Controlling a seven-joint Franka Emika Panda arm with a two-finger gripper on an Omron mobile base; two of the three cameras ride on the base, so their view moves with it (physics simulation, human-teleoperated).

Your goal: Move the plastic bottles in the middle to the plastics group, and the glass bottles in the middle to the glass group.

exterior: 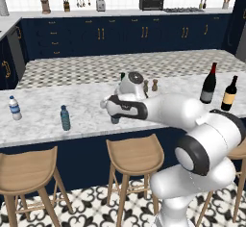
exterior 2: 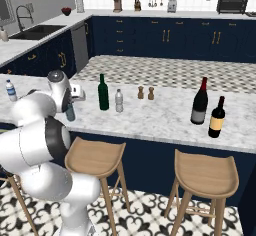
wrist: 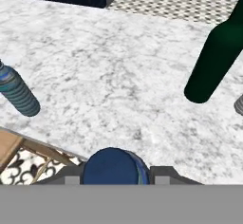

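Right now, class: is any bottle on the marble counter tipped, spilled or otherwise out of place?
Nothing is tipped or spilled. The tall dark green glass bottle and the small clear plastic bottle stand upright mid-counter, apart from their groups. A blue-capped bottle sits between the gripper fingers.

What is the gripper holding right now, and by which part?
The gripper is shut on a small blue plastic bottle, gripped just below its cap, fingers on either side.

Base views flanking, sharing counter
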